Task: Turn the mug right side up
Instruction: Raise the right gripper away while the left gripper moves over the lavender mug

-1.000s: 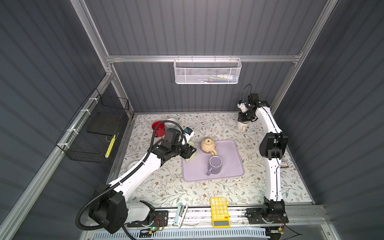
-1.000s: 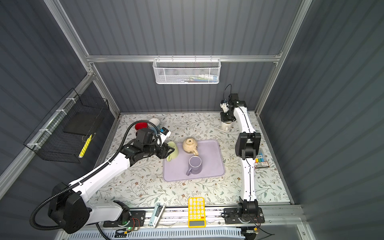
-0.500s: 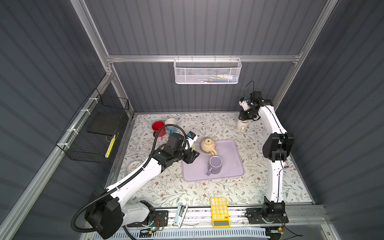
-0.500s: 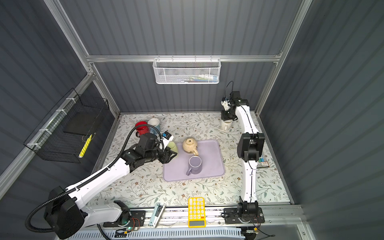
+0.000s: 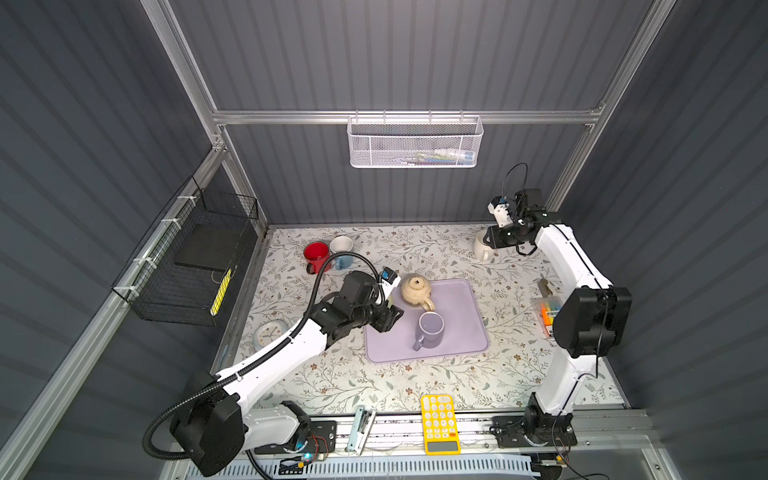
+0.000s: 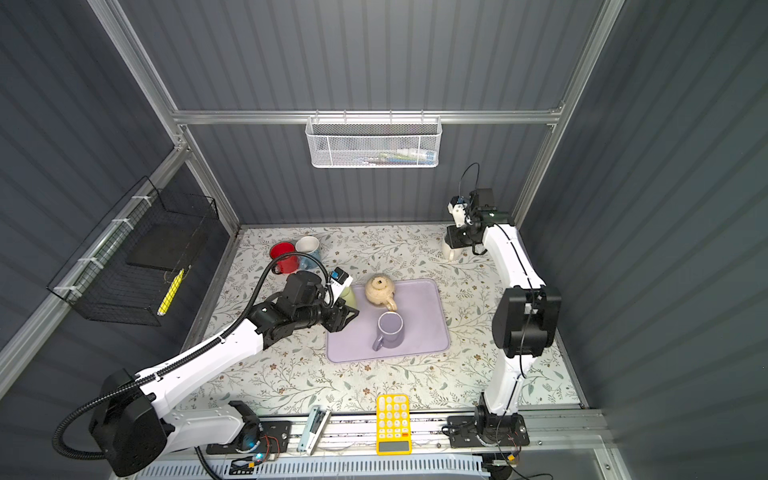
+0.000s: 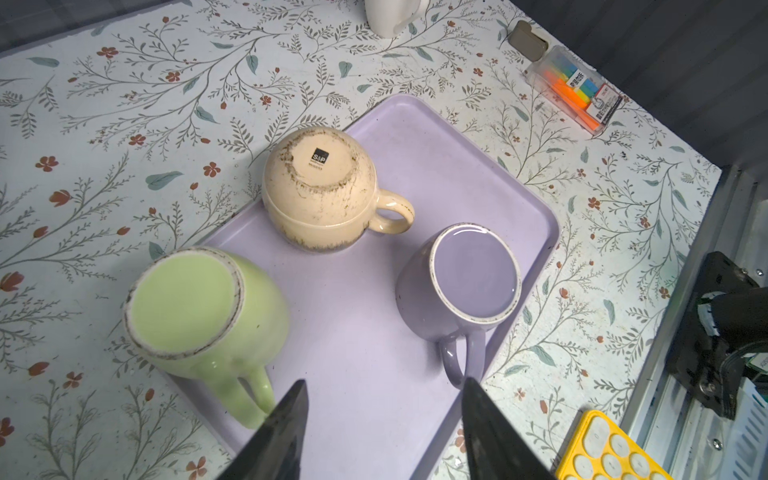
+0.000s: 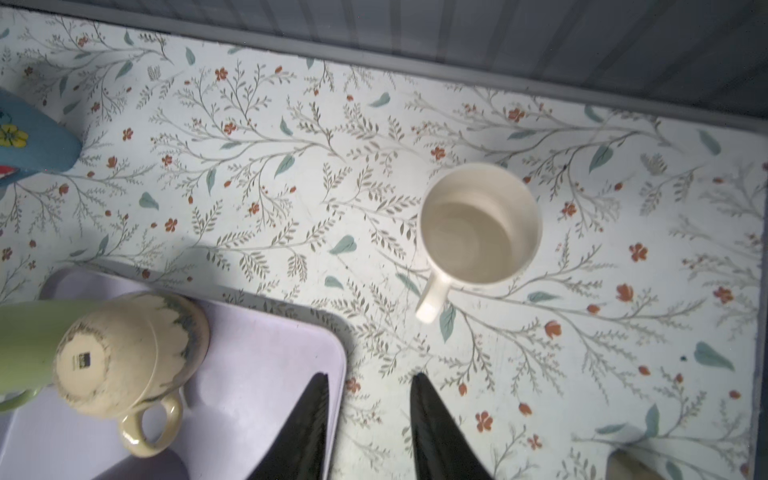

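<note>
Left gripper: fingers spread apart, nothing between them but bare tray. They hold nothing and touch nothing. One fingertip is just beside the green mug's handle, and the other is close to the purple mug's handle. In a top view this gripper hangs over the tray's left edge.

Three mugs stand bottom up at the tray. The green one is at a corner, and I cannot tell whether it sits wholly on the tray. The beige mug is at the far end with its handle toward the purple one. The purple mug is in the middle of the tray.

Right gripper: fingers parted by a moderate gap and empty, with floral table showing between the tips. The white mug stands upright on the table with its mouth up, beyond the fingertips and apart from them, its handle pointing back toward them. In a top view the mug sits at the table's far right, just beside the right gripper.
</note>
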Controlling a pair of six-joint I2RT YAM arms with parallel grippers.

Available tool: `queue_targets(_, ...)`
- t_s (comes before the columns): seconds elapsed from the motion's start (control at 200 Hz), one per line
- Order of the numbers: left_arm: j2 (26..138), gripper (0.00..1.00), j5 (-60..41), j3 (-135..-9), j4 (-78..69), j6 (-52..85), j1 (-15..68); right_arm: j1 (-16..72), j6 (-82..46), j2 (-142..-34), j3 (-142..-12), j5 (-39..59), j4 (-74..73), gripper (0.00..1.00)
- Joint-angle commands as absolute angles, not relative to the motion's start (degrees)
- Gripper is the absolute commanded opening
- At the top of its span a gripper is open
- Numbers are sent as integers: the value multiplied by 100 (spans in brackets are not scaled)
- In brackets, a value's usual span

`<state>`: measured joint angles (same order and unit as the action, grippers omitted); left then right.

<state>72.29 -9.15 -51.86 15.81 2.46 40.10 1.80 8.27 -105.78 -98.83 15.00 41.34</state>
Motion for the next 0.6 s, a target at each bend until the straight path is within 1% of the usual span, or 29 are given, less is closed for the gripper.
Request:
queue_targets(0.0,7306,60,-836,-5134,1597,326,4081,196,420,-9915,-9176,1797,3279,36)
queue_targets(0.105,7369,61,-787,-5167,1684,284,4169,193,133,-9336,-8338,1861,2680,36)
queue_targets(0.125,7385,61,-775,-5175,1697,267,4189,193,83,-9234,-8208,2089,2582,36)
queue_targets(0.33,7731,62,-637,-5244,1809,87,4509,219,-489,-8088,-6642,2536,1615,36)
queue_targets(0.385,7902,63,-659,-5330,1913,7,4605,268,-554,-7817,-6308,2667,1499,36)
queue_targets(0.595,8310,64,-678,-5493,1980,-134,4876,352,-905,-6875,-5360,2689,1328,36)
